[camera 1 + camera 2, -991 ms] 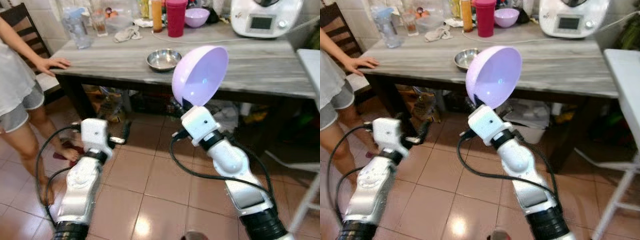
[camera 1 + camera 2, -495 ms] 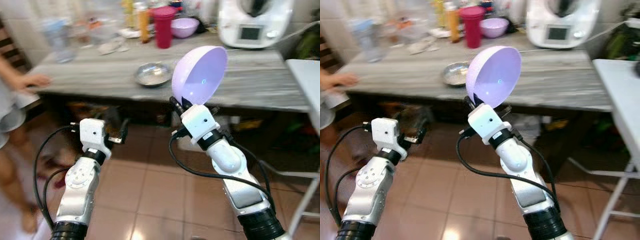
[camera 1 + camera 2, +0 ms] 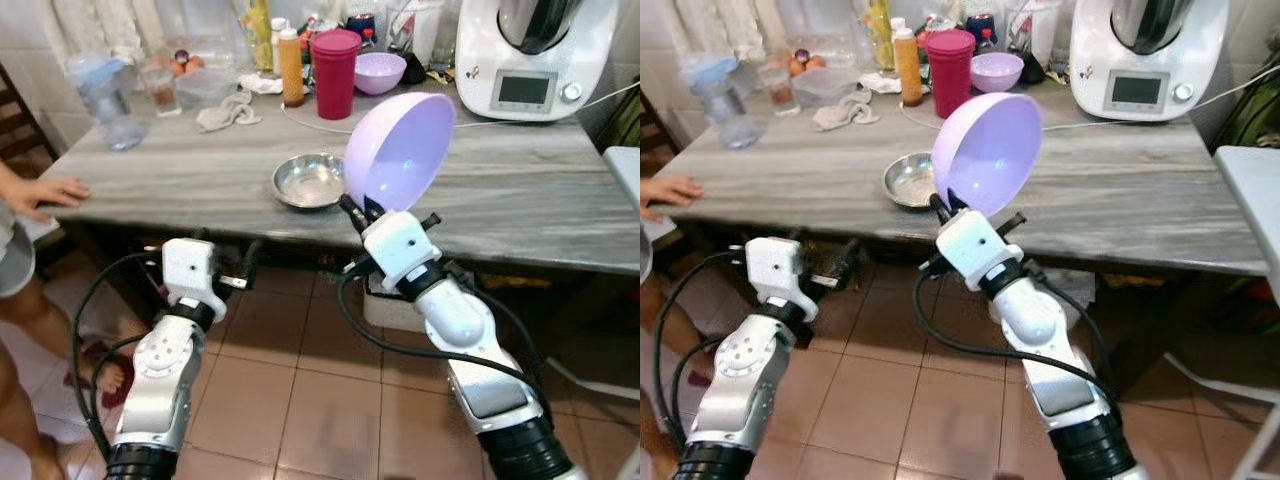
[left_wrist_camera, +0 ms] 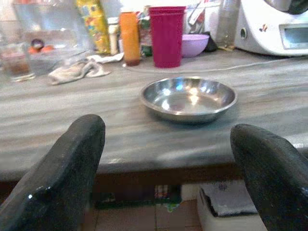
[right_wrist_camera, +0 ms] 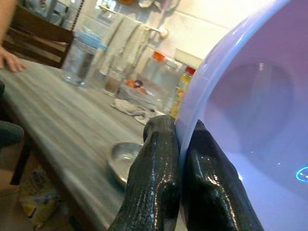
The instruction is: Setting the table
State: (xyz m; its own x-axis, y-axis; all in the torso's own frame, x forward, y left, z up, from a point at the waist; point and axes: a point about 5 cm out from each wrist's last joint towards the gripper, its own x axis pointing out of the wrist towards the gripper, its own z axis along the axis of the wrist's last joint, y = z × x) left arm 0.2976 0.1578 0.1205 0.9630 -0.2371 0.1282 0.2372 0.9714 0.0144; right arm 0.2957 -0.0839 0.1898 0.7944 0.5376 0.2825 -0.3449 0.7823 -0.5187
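Right gripper (image 5: 179,159) clamps the rim of a large lilac plastic bowl (image 3: 400,150), holding it up on edge above the near edge of the grey wood-grain table (image 3: 520,190). Left gripper (image 4: 173,163) hangs spread wide and empty, low before the table edge, facing a shallow round steel dish (image 4: 188,98). A person's hand (image 3: 42,192) rests on the table's left corner.
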